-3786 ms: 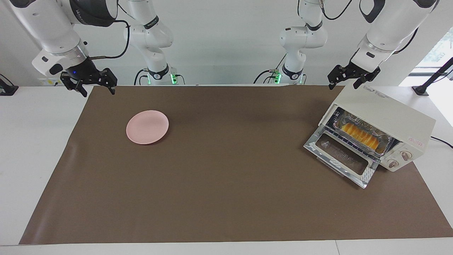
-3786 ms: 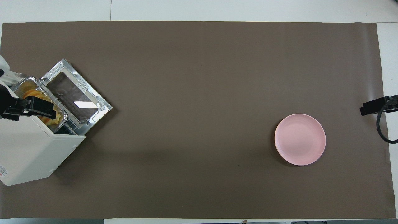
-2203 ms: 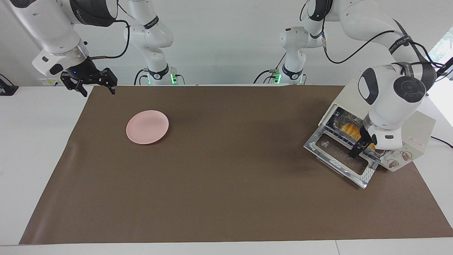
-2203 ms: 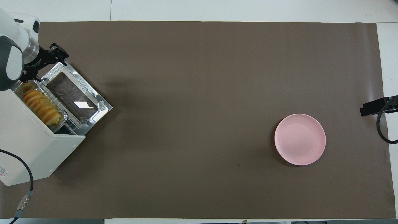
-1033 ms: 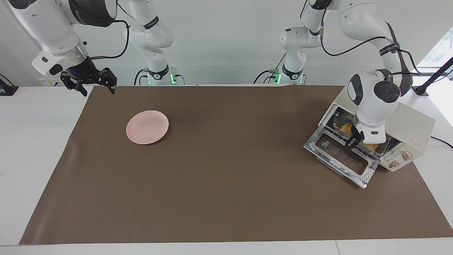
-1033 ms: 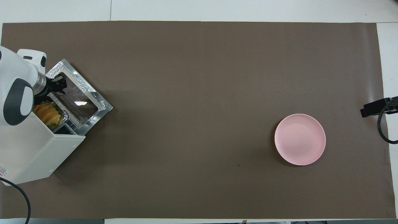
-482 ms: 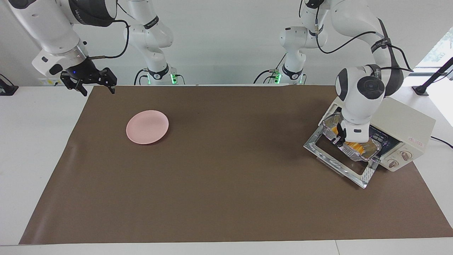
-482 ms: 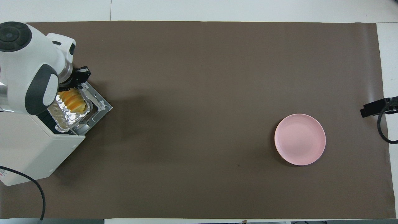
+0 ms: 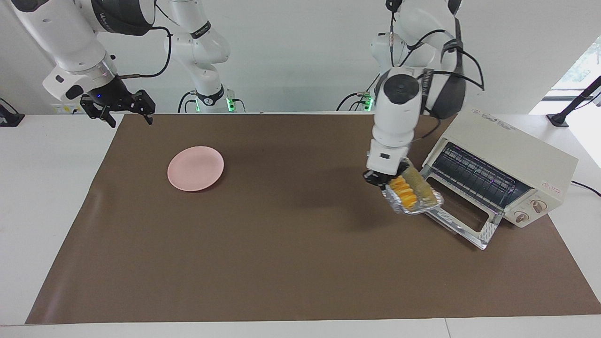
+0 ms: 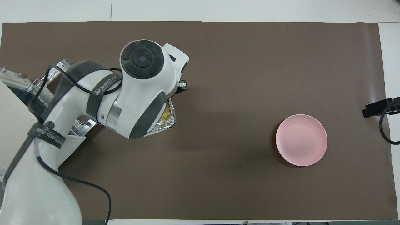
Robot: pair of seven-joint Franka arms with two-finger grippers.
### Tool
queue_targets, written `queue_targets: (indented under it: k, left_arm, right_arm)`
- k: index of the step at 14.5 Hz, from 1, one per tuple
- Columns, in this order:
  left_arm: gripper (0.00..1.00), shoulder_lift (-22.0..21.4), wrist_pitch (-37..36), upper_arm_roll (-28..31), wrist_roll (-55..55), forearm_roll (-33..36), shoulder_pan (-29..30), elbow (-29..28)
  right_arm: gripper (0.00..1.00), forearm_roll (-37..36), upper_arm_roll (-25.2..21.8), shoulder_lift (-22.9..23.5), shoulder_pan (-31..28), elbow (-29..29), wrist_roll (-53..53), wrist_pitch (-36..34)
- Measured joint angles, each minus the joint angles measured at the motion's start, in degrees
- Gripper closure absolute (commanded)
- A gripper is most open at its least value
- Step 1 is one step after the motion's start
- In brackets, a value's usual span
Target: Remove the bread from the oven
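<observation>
the desk (image 9: pixel 28 197) is white and carries a wide brown mat (image 9: pixel 291 263) that covers most of its top. at the left arm's end of the mat stands the cream-white toaster oven (image 9: pixel 512 155), set at an angle, its glass drop-down door (image 9: pixel 462 220) lying open and flat on the mat; the wire rack (image 9: pixel 474 176) inside shows bare, and two round knobs (image 9: pixel 529 210) sit at one end of its front.

the left arm reaches out over the mat in front of the oven. the left tool (image 9: pixel 381 180) is pressed together, pinching the rim of a silver foil tray (image 9: pixel 425 203) at one end. the tray hangs in the air, tilted, over the mat and the edge of the open door, clear of the oven's mouth. in the tray lies the bread (image 9: pixel 404 191), a small yellow-orange ridged loaf, so it is outside the oven and held up off the desk. from overhead the arm's wrist covers most of the tray; only a corner of foil (image 10: pixel 164 126) and a sliver of loaf show.

a round pink plate (image 9: pixel 195 168) lies on the mat toward the right arm's end, well apart from the tray.

the right arm waits, its right tool (image 9: pixel 123 112) spread wide above the middle of the mat's edge at its own end.
</observation>
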Motion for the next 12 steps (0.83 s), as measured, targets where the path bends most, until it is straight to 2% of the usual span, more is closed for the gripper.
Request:
queue_targets:
  k: [4, 7, 8, 9, 12]
  left_arm:
    - [1.0, 6.1, 0.3, 0.2, -0.6, -0.7, -8.2, 2.4]
    - [1.0, 10.1, 2.3, 0.5, -0.7, -0.8, -9.1, 4.3]
    - [0.48, 10.5, 2.9, 0.8, -0.6, -0.8, -9.0, 4.3]
    - [0.0, 10.6, 3.0, 1.0, -0.5, -0.8, -8.9, 4.3]
    - [0.0, 10.5, 3.0, 1.3, -0.3, 0.0, -8.7, 4.7]
  right_arm:
    - [0.0, 0.0, 0.0, 0.0, 0.0, 0.0, 0.0, -0.5]
    - [0.0, 0.0, 0.0, 0.0, 0.0, 0.0, 0.0, -0.6]
    - [0.0, 0.0, 0.0, 0.0, 0.0, 0.0, 0.0, -0.6]
    - [0.0, 0.0, -0.1, 0.0, 0.0, 0.0, 0.0, -0.6]
    - [0.0, 0.0, -0.1, 0.0, 0.0, 0.0, 0.0, -0.6]
